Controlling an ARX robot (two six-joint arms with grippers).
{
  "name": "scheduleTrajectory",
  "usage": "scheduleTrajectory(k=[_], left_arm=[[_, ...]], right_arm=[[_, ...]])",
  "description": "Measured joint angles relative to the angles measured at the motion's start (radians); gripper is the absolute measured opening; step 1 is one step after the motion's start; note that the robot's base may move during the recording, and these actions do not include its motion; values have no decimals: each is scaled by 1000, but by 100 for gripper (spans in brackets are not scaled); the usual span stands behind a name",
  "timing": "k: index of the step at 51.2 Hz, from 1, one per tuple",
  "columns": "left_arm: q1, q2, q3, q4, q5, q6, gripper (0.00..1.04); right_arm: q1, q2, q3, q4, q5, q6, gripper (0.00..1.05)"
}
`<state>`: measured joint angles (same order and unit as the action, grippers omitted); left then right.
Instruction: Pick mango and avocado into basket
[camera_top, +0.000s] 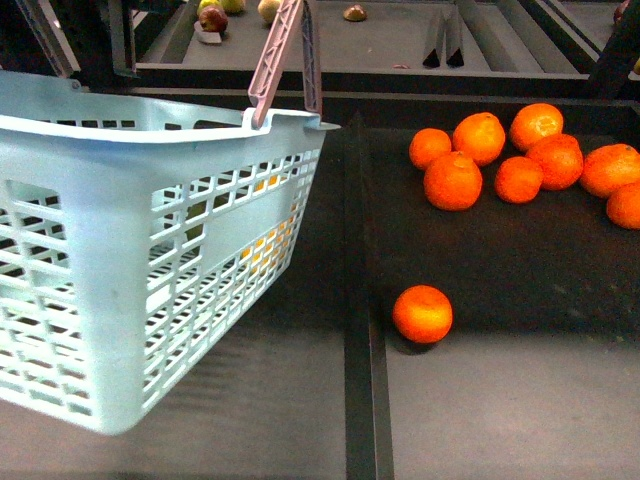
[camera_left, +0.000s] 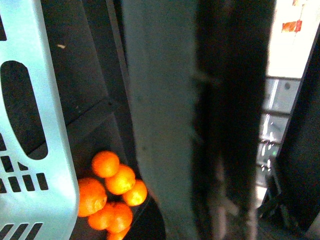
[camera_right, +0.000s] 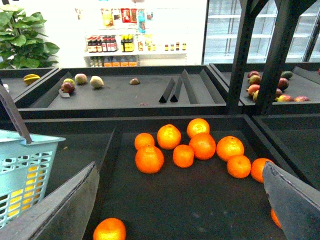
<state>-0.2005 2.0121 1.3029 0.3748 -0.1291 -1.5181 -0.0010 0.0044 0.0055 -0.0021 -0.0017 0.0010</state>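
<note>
The light teal basket (camera_top: 150, 270) hangs tilted at the left of the front view, lifted by its pale mauve handle (camera_top: 285, 60). Something bright yellow, likely the mango (camera_top: 270, 240), shows through its slotted side; it also shows in the right wrist view (camera_right: 30, 185). The avocado is hidden. My left gripper is shut on the basket's handle (camera_left: 160, 125), which fills the blurred left wrist view beside the basket wall (camera_left: 30, 125). My right gripper (camera_right: 180, 210) is open and empty, its fingers (camera_right: 60, 210) spread over the dark bin of oranges.
Several oranges (camera_top: 500, 160) lie piled at the right of the dark bin, and one orange (camera_top: 422, 313) lies alone nearer. A divider (camera_top: 355, 300) runs between the bins. Back shelf bins hold mixed fruit (camera_top: 212, 18) and a yellow fruit (camera_right: 31, 78).
</note>
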Motion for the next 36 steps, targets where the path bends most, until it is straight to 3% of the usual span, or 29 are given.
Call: scheduleTrajectory(k=[17,36], left_arm=[[32,156,66,243,-23,-119,7],[55,324,51,424,8,-98,7]], right_arm=[[0,0,0,0,0,0,97],[0,0,0,0,0,0,97]])
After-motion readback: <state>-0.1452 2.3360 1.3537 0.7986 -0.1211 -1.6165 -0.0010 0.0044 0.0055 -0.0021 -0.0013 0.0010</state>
